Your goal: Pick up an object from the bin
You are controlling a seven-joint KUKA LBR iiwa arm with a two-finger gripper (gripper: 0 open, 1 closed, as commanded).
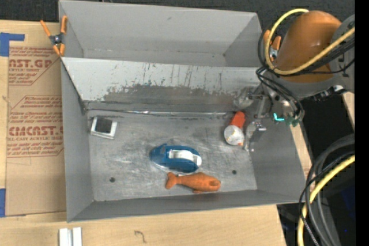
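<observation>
Pincer [253,127] is seen low in the bin [161,37], well right of the blue-and-white dispenser [176,158] and a bit farther back; wide or narrow can't be told. Just beside it, on the dispenser's side, a small orange-and-white bottle [235,128] is seen lying. An orange toy fish [193,182] is laid just in front of the dispenser, and a small grey square obj. [104,127] is set well to its left.

The grey bin [132,138] bore a square block [104,127] at nine o'clock, a blue dispenser [176,158] and orange fish [193,182] at six, and an orange-white tube [235,128] at three.
</observation>
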